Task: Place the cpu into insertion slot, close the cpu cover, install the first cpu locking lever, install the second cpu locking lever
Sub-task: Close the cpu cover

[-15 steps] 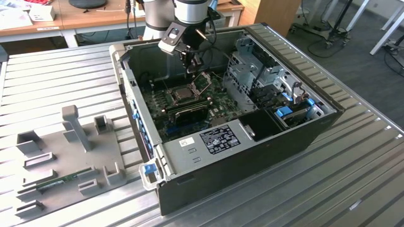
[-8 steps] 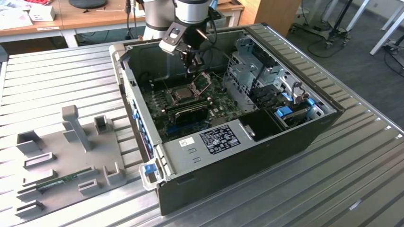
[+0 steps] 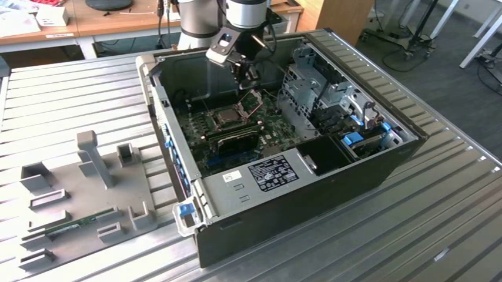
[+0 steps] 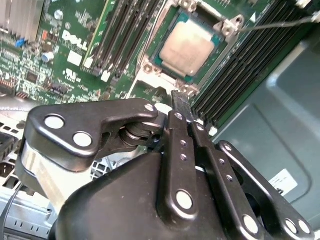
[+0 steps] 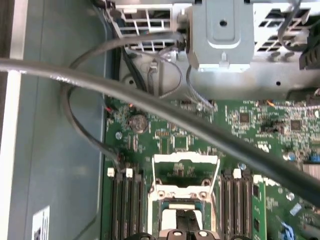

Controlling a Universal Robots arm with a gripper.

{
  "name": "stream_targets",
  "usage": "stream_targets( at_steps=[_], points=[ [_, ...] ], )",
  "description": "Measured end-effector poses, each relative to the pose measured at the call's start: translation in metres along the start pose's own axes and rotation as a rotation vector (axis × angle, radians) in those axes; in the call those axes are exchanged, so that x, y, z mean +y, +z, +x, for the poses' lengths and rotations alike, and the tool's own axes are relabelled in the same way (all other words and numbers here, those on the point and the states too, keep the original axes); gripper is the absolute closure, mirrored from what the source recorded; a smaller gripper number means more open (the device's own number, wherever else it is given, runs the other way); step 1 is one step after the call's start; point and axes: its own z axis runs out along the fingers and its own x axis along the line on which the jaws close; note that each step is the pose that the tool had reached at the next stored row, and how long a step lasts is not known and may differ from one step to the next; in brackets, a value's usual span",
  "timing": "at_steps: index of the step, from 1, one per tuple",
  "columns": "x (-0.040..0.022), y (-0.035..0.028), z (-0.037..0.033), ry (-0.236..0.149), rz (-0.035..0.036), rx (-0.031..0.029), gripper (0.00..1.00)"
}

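Gripper [image 3: 249, 79] hangs inside the open pc case [image 3: 314, 200], just above the green board [image 3: 235, 141], on the arm reaching in from the exterior view's top.

Round it: a grey perforated drive cage [image 3: 314, 88] stands to the exterior view's right of the board. Black memory slots [image 4: 125, 35] run on both sides of the insertion slot [image 4: 226, 29], and a coin battery [image 5: 138, 122] sits further along the board. A thick grey cable [image 5: 150, 105] runs slantwise across the first wrist view, close to the lens, and hides a strip of board. Thinner wires [image 5: 170, 65] loop near the cage bracket. Outside the case, on the ribbed metal table [image 3: 439, 205], a grey fixture tray [image 3: 86, 194] w/ upright blocks sits at the exterior view's left, well apart.

Cpu [image 4: 189, 47] lies flat in the insertion slot, pale face up, silver frame round it. Cpu cover [image 5: 185, 172] looks swung up off the slot, w/ board visible thru its window. A thin lever rod [image 4: 280, 22] sticks out from one slot corner, raised off the board.

Fingers [image 4: 176, 130] are pressed together, no gap btw the tips, nothing clamped. Tips hover just beside the slot's edge, close over the board; can't tell if they touch it.
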Motion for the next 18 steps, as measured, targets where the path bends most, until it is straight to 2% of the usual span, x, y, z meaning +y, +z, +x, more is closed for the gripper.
stream_targets(
  at_steps=[6, 11, 18],
  points=[
    [0.014, 0.0008, 0.0, 0.0, 0.0, 0.0, 0.9],
    [0.0226, 0.0012, 0.0, 0.0, 0.0001, -0.0002, 0.9],
    [0.0243, 0.0013, 0.0, 0.0, 0.0, -0.0001, 0.9]
  ],
)
